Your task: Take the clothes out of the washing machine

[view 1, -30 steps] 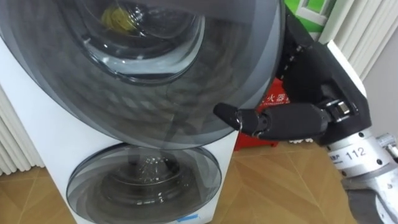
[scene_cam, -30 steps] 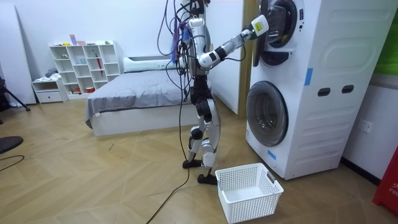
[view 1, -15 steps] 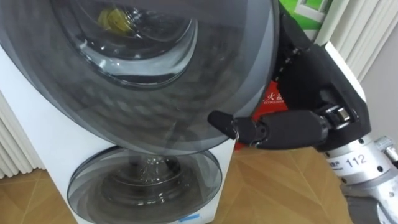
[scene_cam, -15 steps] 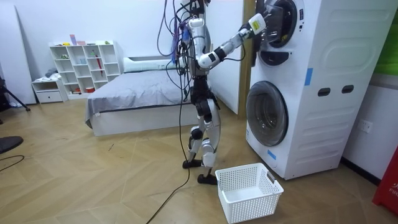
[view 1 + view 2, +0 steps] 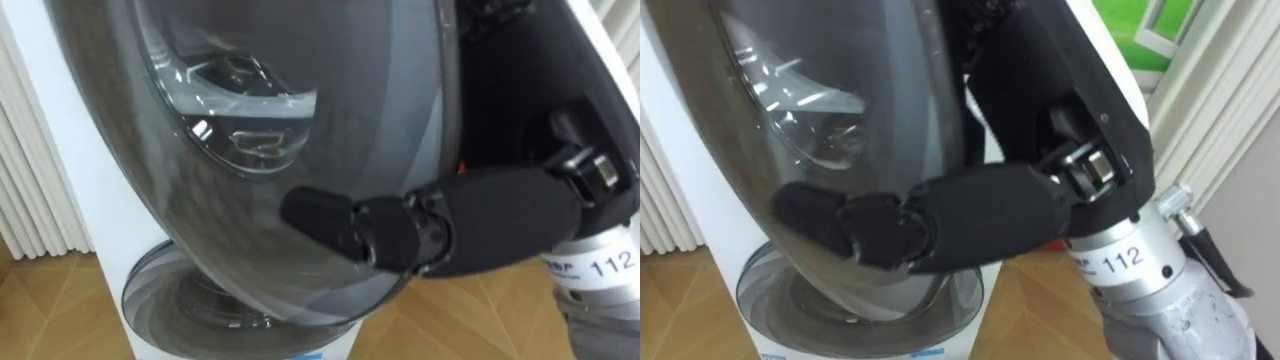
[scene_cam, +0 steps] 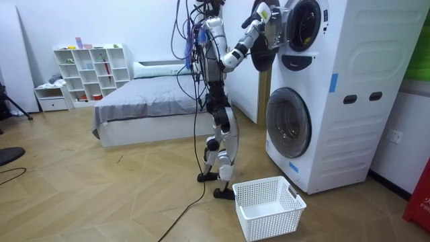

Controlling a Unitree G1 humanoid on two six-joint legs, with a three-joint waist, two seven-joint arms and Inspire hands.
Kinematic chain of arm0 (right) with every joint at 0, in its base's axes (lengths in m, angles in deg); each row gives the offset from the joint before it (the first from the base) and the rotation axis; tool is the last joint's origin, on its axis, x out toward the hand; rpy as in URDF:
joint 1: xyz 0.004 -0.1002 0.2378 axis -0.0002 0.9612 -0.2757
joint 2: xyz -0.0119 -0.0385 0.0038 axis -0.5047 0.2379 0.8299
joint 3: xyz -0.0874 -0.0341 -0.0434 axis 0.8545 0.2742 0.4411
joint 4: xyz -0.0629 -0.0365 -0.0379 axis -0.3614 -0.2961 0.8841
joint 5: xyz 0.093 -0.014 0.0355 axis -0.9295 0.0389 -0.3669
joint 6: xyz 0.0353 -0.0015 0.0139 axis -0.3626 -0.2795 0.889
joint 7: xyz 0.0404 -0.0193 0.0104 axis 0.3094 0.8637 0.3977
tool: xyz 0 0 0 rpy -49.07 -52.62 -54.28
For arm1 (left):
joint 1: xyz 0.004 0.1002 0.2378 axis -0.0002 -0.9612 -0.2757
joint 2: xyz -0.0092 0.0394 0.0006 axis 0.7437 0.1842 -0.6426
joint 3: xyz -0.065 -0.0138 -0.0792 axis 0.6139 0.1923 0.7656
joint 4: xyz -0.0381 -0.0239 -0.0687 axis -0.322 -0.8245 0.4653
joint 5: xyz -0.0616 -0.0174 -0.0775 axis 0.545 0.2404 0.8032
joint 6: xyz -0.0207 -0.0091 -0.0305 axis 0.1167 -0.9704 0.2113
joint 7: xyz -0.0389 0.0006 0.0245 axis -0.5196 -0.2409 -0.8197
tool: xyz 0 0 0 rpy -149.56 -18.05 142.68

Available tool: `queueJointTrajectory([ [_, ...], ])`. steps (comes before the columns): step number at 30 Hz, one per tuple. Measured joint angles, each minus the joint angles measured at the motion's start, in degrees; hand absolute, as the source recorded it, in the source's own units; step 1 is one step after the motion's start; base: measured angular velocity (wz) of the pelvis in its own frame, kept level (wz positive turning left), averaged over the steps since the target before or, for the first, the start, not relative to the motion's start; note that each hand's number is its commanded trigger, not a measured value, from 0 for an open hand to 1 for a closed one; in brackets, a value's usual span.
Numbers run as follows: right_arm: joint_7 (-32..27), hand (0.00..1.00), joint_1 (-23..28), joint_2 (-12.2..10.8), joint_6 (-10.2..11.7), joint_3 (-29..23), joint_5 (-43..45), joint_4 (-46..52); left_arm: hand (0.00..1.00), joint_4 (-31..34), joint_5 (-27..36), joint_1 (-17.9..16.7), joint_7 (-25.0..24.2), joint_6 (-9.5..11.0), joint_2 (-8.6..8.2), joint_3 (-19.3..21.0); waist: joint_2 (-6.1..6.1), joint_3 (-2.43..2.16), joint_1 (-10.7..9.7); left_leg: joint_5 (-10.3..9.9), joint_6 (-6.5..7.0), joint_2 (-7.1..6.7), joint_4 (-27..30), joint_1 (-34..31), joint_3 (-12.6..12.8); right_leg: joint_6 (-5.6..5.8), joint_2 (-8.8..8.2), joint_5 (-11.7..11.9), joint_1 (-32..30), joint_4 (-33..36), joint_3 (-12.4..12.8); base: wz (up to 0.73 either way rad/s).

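Up high at the white stacked washing machine (image 6: 356,87), the robot stands upright on the wood floor (image 6: 101,188), at the room view's left of the unit. Its right arm is raised to the upper door (image 6: 263,50), which hangs swung out from the machine's front. From the head camera, the right robot hand (image 5: 480,225) reaches in from the right across the lower part of that round, grey-tinted door. Its dark thumb is stretched nearly straight and lies across the door's face; the other fingers are out of sight behind the door's edge. Whether they hook the edge cannot be told. The clothes cannot be made out through the door's domed glass, which catches bright glints. Beneath it sits the lower door (image 5: 200,300), closed. A white laundry basket (image 6: 269,205) rests on the floor just in front of the machine, near the robot's feet. Behind the robot stand a bed (image 6: 148,107) with a grey cover and a white shelf (image 6: 91,70) against the far wall.
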Motion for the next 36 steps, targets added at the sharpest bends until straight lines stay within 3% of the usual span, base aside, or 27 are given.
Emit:
queueJointTrajectory([
  [8,0.54,0.00,-0.08,0.29,0.20,-0.15,-2.68,0.03,0.00,0.31,-0.02,-0.23,1.30,0.01,-0.05,-0.08,0.78,0.33,-0.21,-0.12,-0.19,0.03,0.02,-0.43,-1.19,-0.72,-0.10,0.45,0.05,-0.06,-1.10,0.07],
  [13,1.07,0.00,-0.46,0.41,0.33,-0.19,-2.90,0.03,0.00,1.43,-0.02,0.00,1.31,0.05,-0.05,-0.08,1.44,0.23,-0.72,-0.11,-0.16,-0.01,0.05,-0.57,-1.41,-0.71,-0.23,0.38,0.04,-0.10,-1.46,0.03],
  [25,1.86,0.00,-0.53,0.15,0.32,-0.36,-3.24,0.03,0.00,2.23,-0.24,0.11,1.39,0.10,-0.09,0.48,1.42,0.17,-0.56,-0.08,-0.15,-0.12,0.36,-1.18,-2.44,-0.58,-0.56,-0.23,-0.03,0.10,-2.39,0.05],
  [32,2.01,0.00,-0.53,-0.21,0.32,-0.19,-4.22,0.01,0.00,2.06,-0.29,0.44,0.51,0.05,-0.09,0.49,1.38,0.08,-0.22,0.47,-0.54,-0.17,0.29,-1.54,-4.72,-1.03,-1.50,-1.59,0.07,1.39,-5.61,0.16],
  [36,1.97,0.00,-0.52,-0.61,0.68,0.12,-5.18,-0.14,0.00,1.28,-0.64,0.56,0.29,0.12,0.27,0.46,0.58,0.56,0.21,1.11,-1.11,-0.13,0.25,-1.96,-5.51,-1.31,-1.92,-2.75,0.08,1.69,-7.40,0.24],
])
